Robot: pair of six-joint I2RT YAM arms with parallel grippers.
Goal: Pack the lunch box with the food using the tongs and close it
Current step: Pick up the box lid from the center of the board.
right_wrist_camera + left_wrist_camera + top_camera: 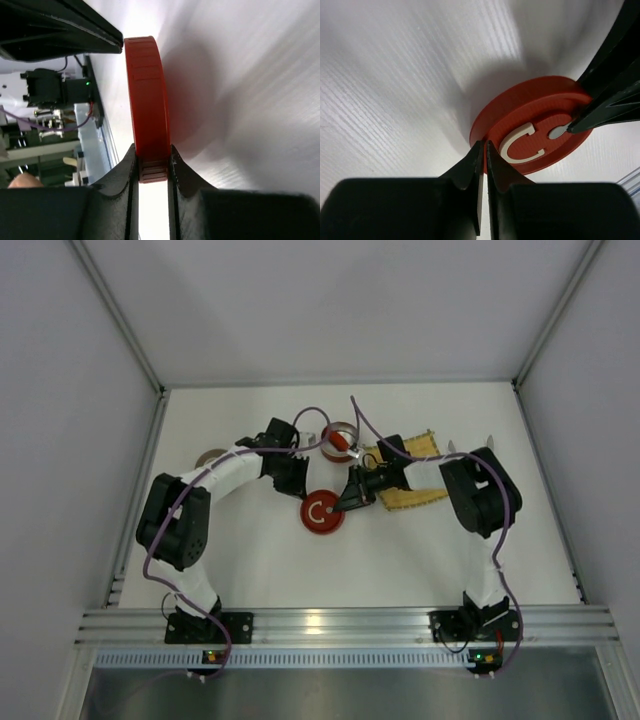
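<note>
Red lid (322, 513) with a white C is held just above the table; the right gripper (151, 150) is clamped on its ribbed rim, while the left gripper (485, 145), pinched together on nothing, has its tips at the lid's edge on the other side. The lunch box (341, 424) stands open just beyond the lid, with a red piece of food (340, 440) showing inside. Closing it well probably means lifting the lid level, centring it over the box before lowering, and keeping the left fingers out from under it.
</note>
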